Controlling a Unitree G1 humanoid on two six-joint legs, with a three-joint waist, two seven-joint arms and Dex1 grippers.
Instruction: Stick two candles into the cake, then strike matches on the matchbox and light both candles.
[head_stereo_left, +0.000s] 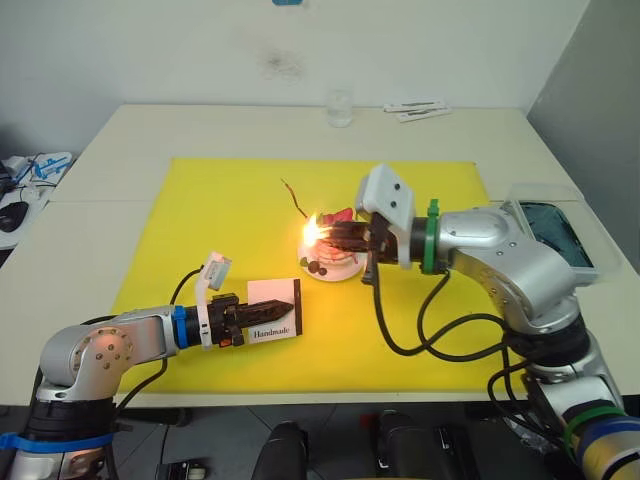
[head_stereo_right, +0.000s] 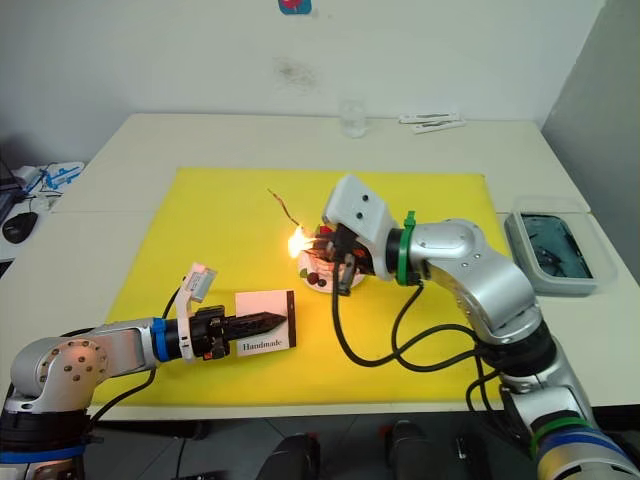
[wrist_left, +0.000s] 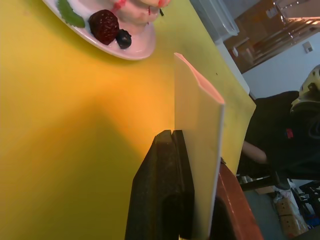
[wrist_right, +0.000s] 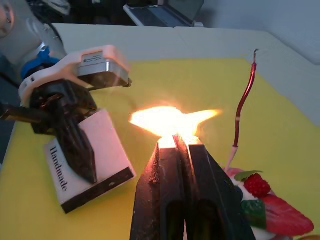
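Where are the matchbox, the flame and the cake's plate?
matchbox (head_stereo_left: 274, 312), left eye view, on its white printed face.
flame (wrist_right: 170, 120), right wrist view, on its bright middle.
plate (wrist_left: 134, 50), left wrist view, on its white rim.

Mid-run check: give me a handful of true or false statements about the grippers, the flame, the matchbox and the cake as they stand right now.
1. The left gripper is shut on the matchbox. True.
2. A flame burns at the tip of the right gripper. True.
3. The matchbox lies on the bare white table. False: it is over the yellow mat, held by the left gripper.
4. The candle seen in the right wrist view is already burning at its top. False: its top shows no flame; the fire is at the gripper tip beside it.
5. The cake sits on a small white plate on the mat. True.
6. The right gripper is wide open. False: its fingers are pressed together.
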